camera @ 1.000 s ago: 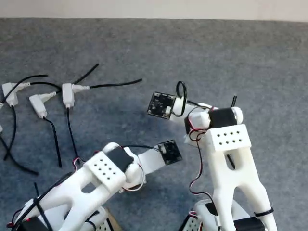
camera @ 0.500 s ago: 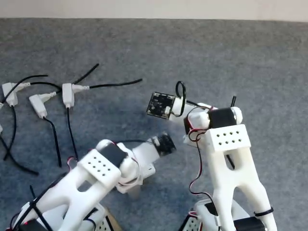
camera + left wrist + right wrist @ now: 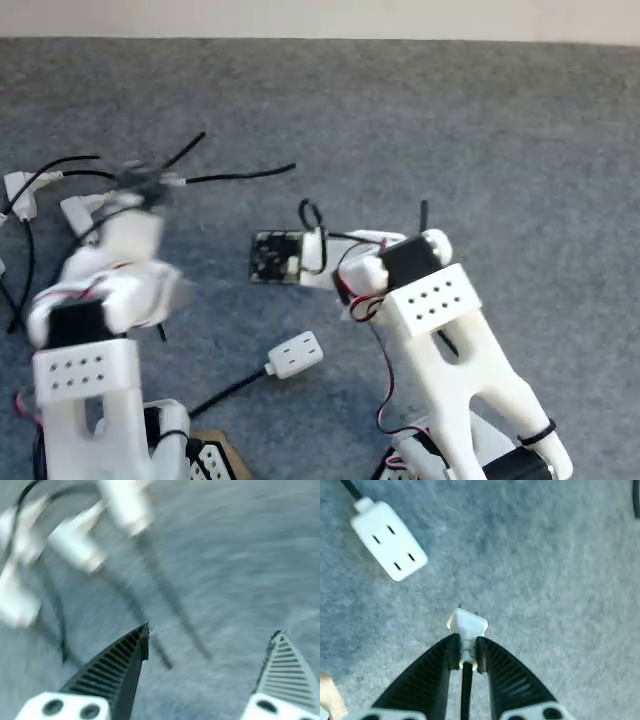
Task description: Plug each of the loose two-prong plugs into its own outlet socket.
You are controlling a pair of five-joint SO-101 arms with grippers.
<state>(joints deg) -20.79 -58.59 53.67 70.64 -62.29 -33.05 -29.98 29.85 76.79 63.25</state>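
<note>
Now the left gripper [image 3: 211, 630] is hovering, jaws spread, over the connected plugs [image 3: 75, 545] on the carpet [image 3: 500, 130]. Rightward, the right gripper [image 3: 466, 642] is clenching one plug [image 3: 468, 623] near the outlet socket [image 3: 388, 540]; insertion is pending, so lining prongs up with slots probably comes next.

grey carpet [image 3: 520, 130] spreads wide, a pale strip [image 3: 300, 18] along its far edge.

White outlet socket [image 3: 389, 540] lying flat, plug [image 3: 467, 623] in right end effector [image 3: 466, 647]
</note>
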